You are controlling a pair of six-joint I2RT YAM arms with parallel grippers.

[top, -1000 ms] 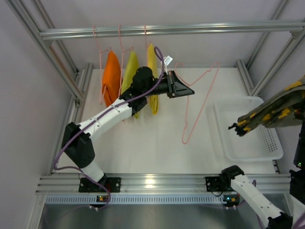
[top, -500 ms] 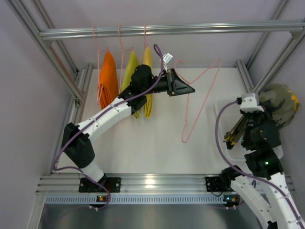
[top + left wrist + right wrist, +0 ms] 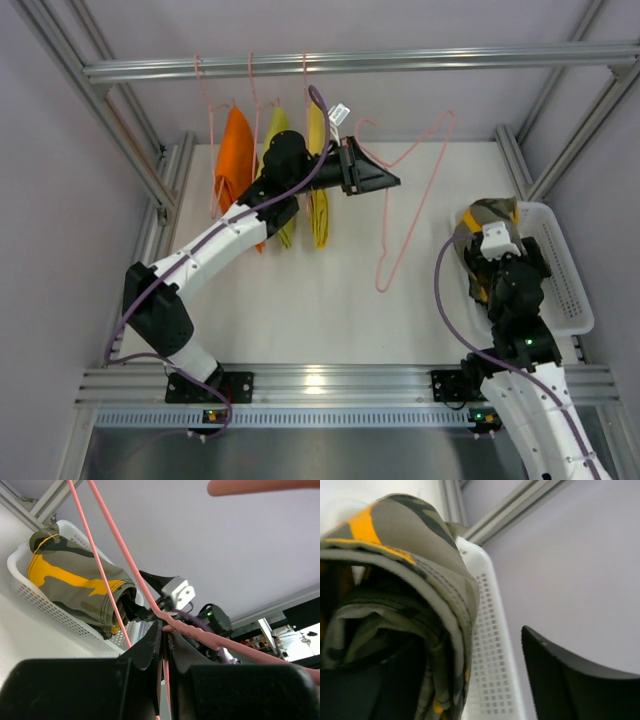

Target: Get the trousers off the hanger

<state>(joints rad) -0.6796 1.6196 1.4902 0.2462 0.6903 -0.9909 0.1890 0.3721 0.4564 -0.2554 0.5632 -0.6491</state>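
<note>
1. Seen from above, the right gripper is at the bunched camouflage trousers in olive, mustard and brown (image 3: 478,215); its fingers are open.
2. Up against the right wrist camera, that cloth blurs and runs off the left and bottom edges.
3. The thin pale-pink wire hanger (image 3: 220,641) leaves the left wrist view at the top.
4. A blurred pink bar (image 3: 260,486) there is unidentifiable.

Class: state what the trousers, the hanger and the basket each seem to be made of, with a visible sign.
Trousers: woven cloth, matt; it folds softly and shows stitched hems. Hanger: thin wire, probably with a pink coating; smooth, slightly glossy. Basket: likely moulded white plastic; regular holes, rounded rim.
</note>
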